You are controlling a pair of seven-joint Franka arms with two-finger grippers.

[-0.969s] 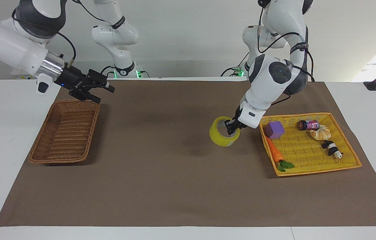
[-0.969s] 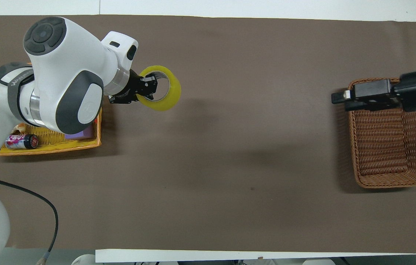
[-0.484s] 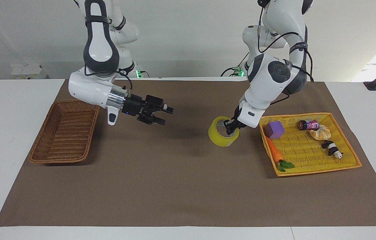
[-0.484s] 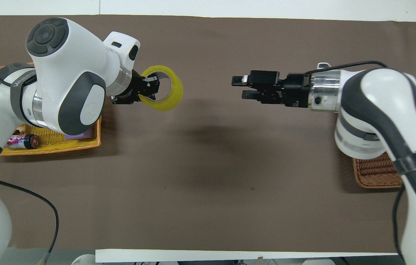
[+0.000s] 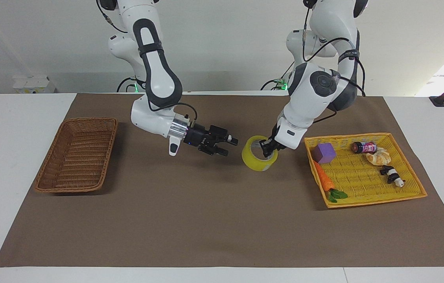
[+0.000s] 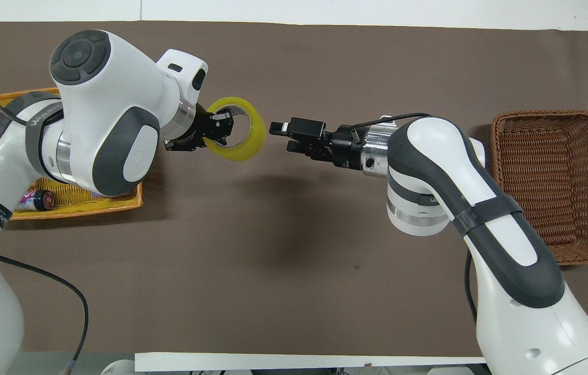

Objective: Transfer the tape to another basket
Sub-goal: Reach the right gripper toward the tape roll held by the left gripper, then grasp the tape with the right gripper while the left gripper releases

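Observation:
The tape (image 5: 254, 161), a yellow roll with a pale core, hangs tilted a little above the brown mat, between the two baskets and close to the yellow tray basket. My left gripper (image 5: 266, 151) is shut on its wall, one finger inside the core; it also shows in the overhead view (image 6: 221, 130) with the tape (image 6: 253, 139). My right gripper (image 5: 229, 146) is open and points at the tape, a short gap from it, also seen from overhead (image 6: 279, 137). The dark-brown wicker basket (image 5: 88, 120) stands empty at the right arm's end (image 6: 543, 113).
The yellow-orange tray basket (image 5: 347, 136) at the left arm's end holds a purple cube (image 5: 324, 152), a carrot (image 5: 325, 181), a small bottle (image 5: 364, 147), a bread roll (image 5: 378, 157) and a panda toy (image 5: 391, 175). A brown mat (image 5: 206, 220) covers the table.
My right arm has swung from over the brown basket across the mat to just short of the tape. My left gripper has carried the tape slightly toward it.

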